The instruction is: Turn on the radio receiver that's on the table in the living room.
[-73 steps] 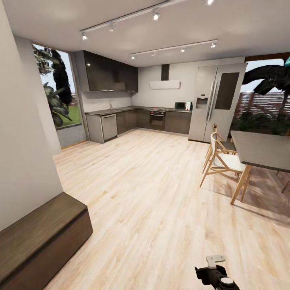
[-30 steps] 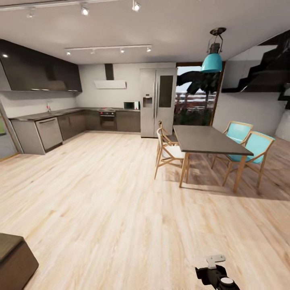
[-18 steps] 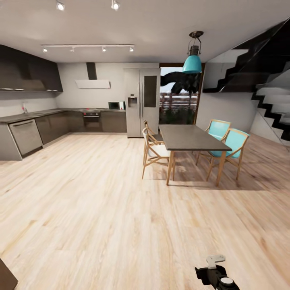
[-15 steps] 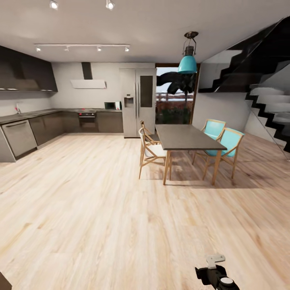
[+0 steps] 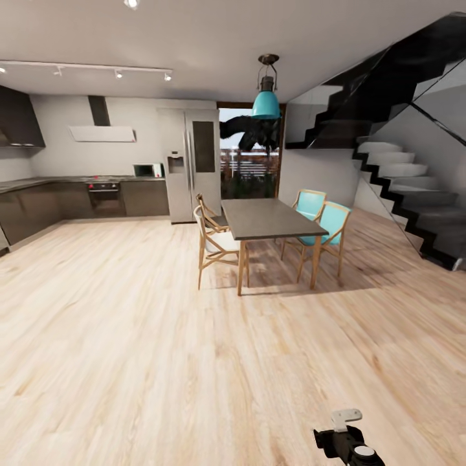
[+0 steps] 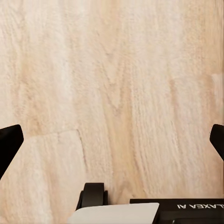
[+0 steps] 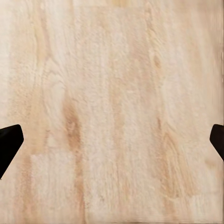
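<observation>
The radio receiver and the low glossy table are out of view, as is the living room with the sofa. I face a dark-cabinet kitchen and a dining area over light wood floor. My left gripper hangs open above bare floorboards, its black fingertips far apart. My right gripper is open too, over the same floor, with nothing between its fingers. A black part of my right arm shows at the lower edge of the head view.
A dark dining table with wooden chairs and turquoise chairs stands ahead. Behind it are a steel fridge and kitchen counters. A black staircase rises at the right. A teal lamp hangs above.
The whole picture has swung: the camera has turned to the right, from the kitchen and a dark bench towards the dining table and staircase. My arm keeps its place in the picture.
</observation>
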Controlling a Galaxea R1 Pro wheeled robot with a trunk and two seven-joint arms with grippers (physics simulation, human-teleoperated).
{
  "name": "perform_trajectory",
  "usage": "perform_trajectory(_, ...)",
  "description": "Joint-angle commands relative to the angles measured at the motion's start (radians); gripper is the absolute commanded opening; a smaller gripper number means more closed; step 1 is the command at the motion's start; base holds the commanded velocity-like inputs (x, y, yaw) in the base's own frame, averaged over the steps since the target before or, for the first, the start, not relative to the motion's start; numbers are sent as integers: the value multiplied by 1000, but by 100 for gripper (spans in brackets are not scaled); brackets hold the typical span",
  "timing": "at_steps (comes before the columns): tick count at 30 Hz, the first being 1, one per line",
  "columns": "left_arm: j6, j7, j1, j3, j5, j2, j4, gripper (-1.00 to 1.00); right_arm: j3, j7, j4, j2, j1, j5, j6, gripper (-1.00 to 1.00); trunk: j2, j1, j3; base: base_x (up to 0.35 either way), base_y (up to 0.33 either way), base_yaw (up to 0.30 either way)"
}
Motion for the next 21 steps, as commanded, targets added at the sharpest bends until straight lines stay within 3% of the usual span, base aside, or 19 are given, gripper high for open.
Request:
perform_trajectory(1,0,0,0,0,0,0,0,100,0,0,0,0,0,0,0,100,0,0,0,0,0,-297)
perform_trajectory(21,-21,0,0,0,0,-1,2,100,0,0,0,0,0,0,0,100,0,0,0,0,0,-297)
